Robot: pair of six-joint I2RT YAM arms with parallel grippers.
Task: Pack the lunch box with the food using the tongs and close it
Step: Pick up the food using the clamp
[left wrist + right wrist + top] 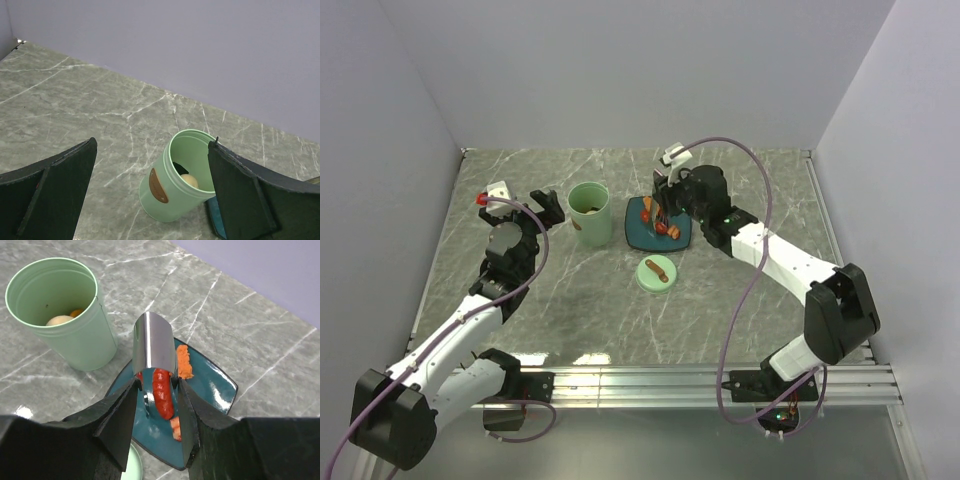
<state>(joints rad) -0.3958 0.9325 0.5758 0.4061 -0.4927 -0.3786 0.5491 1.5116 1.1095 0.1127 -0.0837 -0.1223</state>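
Note:
The mint-green lunch box [590, 213] stands upright and uncovered, with a beige ball [59, 320] and an orange piece [76, 313] inside. Its lid [656, 273] lies flat on the table in front of the teal plate [642, 238]. My right gripper [157, 385] is shut on the metal tongs [154, 342], which point down over the plate [210, 385]. A red sausage [162, 392] sits between the tongs' arms. An orange fried chunk [184, 361] and a small reddish piece [176, 427] lie on the plate. My left gripper [152, 150] hangs open just left of the lunch box [170, 192].
Grey walls close the marble table on the left, back and right. A metal rail [720, 380] runs along the near edge by the arm bases. A purple cable [750, 270] loops above the right arm.

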